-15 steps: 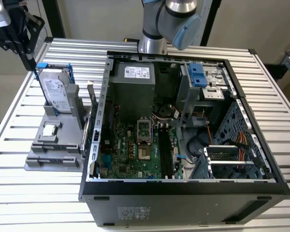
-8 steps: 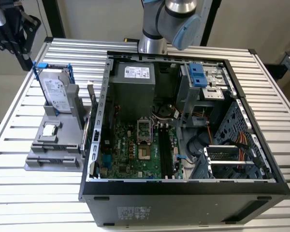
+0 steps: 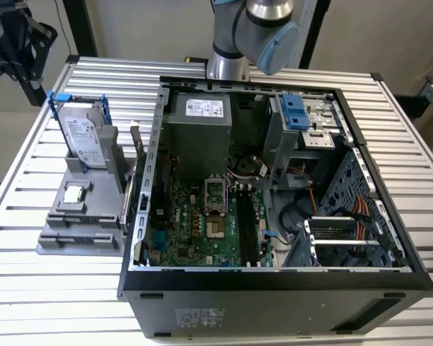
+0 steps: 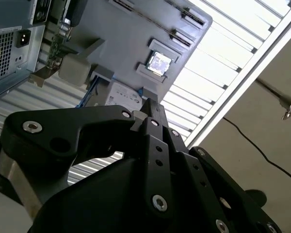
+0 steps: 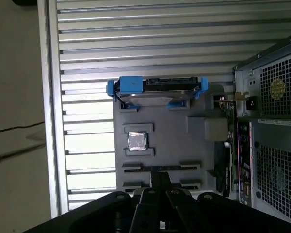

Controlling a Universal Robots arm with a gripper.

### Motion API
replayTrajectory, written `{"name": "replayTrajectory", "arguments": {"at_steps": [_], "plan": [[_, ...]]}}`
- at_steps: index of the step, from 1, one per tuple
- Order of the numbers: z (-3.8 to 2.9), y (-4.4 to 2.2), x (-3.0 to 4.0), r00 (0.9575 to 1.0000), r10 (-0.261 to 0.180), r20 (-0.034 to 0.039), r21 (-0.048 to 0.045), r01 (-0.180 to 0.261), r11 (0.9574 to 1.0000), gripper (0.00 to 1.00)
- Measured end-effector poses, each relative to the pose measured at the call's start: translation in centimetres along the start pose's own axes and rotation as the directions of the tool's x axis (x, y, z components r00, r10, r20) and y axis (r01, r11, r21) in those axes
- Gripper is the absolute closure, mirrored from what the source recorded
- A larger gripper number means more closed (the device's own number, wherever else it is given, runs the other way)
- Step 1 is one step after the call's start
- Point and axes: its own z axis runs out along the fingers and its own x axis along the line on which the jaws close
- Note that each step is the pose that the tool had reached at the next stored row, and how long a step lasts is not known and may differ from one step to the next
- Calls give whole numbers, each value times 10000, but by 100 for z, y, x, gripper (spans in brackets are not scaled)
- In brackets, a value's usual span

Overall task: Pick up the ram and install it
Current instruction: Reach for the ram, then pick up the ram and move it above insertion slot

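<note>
Status: gripper (image 5: 160, 175) sits high and clear of everything. Its fingers look pressed together with nothing between them in both wrist views. In the exterior view we see it at 10 o'clock of the frame, well above the table (image 3: 29, 288).

Ram (image 3: 136, 148) is not picked yet. It stands on edge in the grey fixture tray (image 3: 79, 234), in the holders at the tray's 6 o'clock end in the exterior view. In the first wrist view the ram (image 5: 227, 160) reads as a dark strip across the tray by the fingertips.

Key relation: from the gripper, the ram lies toward 5 o'clock in the exterior view, and well below it. Its long axis runs 9-to-3, at right angles to the case wall. We judge that roughly at right angles to the black memory slots (image 3: 247, 223) on the motherboard (image 3: 195, 223). The slots sit at 3 o'clock from the ram, across the case wall, and look empty.

Neighbours on the tray:
- The hard drive (image 3: 81, 137) with blue rails is at the tray's 12 o'clock end.
- The processor chip (image 3: 73, 193) is in its pocket mid-tray, at 12 o'clock of the ram.
- Both are apart from the ram.

We judge the fingers line up nearer the tray's middle than its ram edge.
</note>
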Motion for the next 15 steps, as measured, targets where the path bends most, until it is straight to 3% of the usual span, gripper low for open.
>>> {"name": "replayTrajectory", "arguments": {"at_steps": [15], "plan": [[5, -41, -76, 10000, 2, -7, 0, -2, 10000, 100]]}}
